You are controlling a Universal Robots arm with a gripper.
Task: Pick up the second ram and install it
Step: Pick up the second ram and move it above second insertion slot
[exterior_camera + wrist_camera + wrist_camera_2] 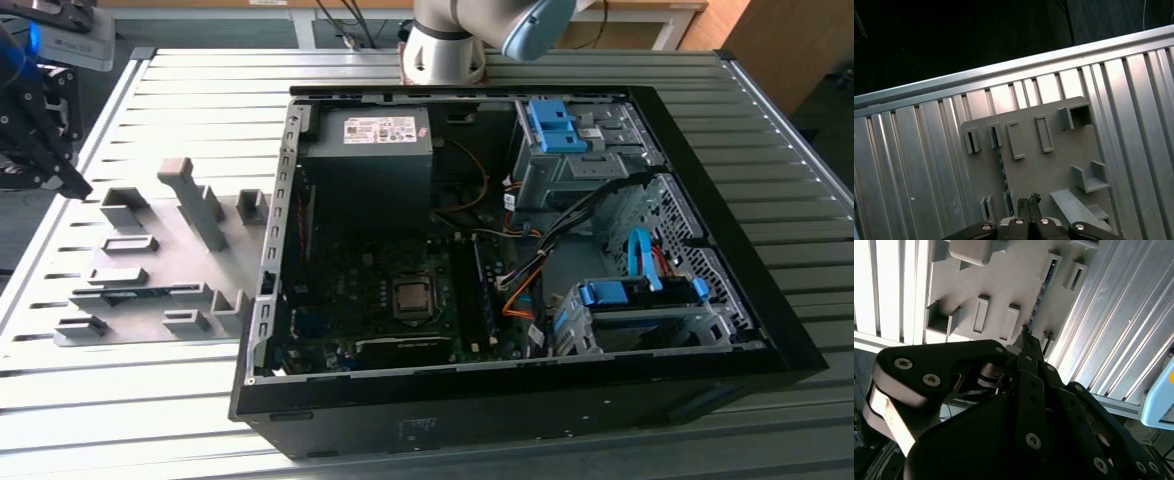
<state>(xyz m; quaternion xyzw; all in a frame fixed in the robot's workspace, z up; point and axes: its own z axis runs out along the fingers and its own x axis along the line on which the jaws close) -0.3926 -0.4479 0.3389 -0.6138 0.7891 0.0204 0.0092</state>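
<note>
The second ram [1001,167] stands on edge in the grey fixture plate [1054,165], a thin dark strip between two pairs of holder blocks. It shows as a narrow line in the second wrist view [1038,297] and in the exterior view [134,292]. My gripper [1028,202] hovers well above the plate, a little to one side of the strip's near end. Its black fingertips [1026,336] meet in a point with nothing between them. In the exterior view the gripper [70,182] hangs high at the far left, above the fixture's back corner.
An open black computer case [747,300] lies at the exterior view's right, with the motherboard and its long black slots [463,290] inside. Upright grey blocks [200,205] rise from the fixture. The ribbed metal table [120,410] ends close beside the fixture.
</note>
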